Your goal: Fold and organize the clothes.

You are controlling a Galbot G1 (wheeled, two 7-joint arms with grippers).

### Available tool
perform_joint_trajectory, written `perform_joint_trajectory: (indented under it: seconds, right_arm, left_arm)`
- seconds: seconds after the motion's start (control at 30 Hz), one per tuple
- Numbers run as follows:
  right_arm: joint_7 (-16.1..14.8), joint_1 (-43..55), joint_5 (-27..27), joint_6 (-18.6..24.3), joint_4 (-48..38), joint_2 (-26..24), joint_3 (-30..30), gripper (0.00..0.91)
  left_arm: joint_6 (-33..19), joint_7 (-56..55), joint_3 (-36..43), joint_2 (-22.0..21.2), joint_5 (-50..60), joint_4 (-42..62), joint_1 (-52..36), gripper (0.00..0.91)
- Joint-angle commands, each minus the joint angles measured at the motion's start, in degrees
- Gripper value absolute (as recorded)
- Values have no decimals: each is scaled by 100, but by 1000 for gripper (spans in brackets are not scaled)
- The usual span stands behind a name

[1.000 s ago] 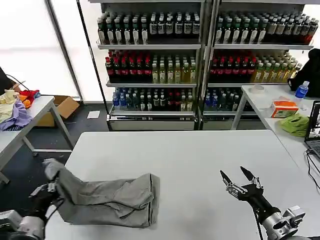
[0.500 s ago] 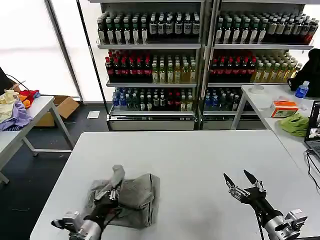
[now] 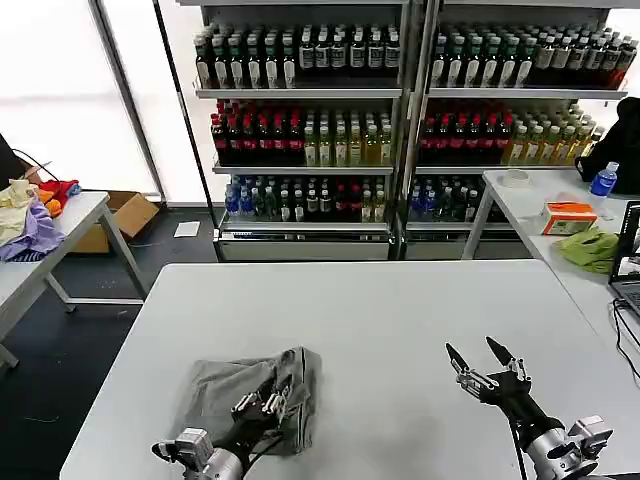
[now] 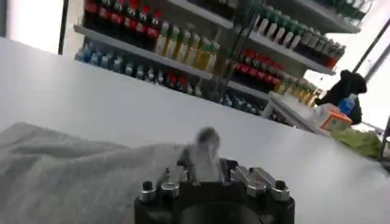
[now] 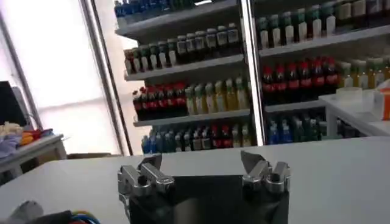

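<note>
The grey shirt lies folded on the white table, near its front left. The left gripper rests on it, fingers pinching a fold of cloth. The right gripper hovers well apart, fingers spread.

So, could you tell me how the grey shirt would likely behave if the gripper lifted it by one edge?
The grey shirt lies in soft, uneven folds, so it would probably droop and partly unfold. It looks thin, hence likely light. The left gripper is over its near edge, and a pinch of cloth there may drag the layers along the smooth table.
</note>
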Motion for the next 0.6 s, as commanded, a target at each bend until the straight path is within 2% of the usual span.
perform_joint_trajectory:
  seconds: [0.03,0.07,0.13,0.2,0.3,0.37,0.6]
  right_arm:
    - [20,38,5,7,-34,7,-7,907]
    - [35,49,5,7,-40,18,-13,907]
    - [88,68,27,8,-39,41,-51,907]
    - [95,84,18,17,-60,49,-93,907]
    - [110,117,9,19,-69,78,-140,907]
    - [107,119,9,26,-61,100,-162,907]
    - [219,109,-25,55,-28,298,-220,907]
  left_arm:
    - [224,-29,-1143,145,-483,-1665,326,907]
    - [240,12,-1346,167,-584,-1804,369,907]
    - [491,174,-2287,224,-748,-1788,351,907]
    - [636,303,-2977,255,-711,-1397,330,907]
    - [861,618,-3504,203,-459,-778,288,907]
    - [768,861,-3539,131,-64,-428,345,907]
    - [560,940,-2822,-531,1413,523,483,907]
